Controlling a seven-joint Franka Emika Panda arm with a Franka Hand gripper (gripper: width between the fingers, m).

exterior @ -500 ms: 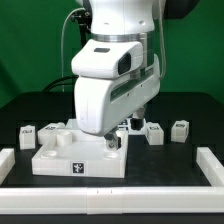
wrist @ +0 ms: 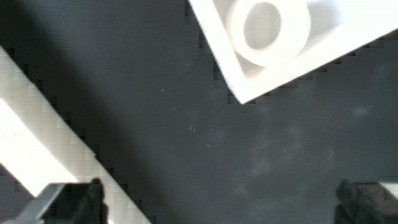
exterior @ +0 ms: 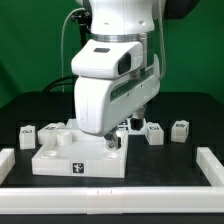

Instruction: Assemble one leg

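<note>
4 stubby white tagged legs [exterior: 28, 131] [exterior: 52, 128] [exterior: 152, 132] [exterior: 180, 129], loose, apart
</note>
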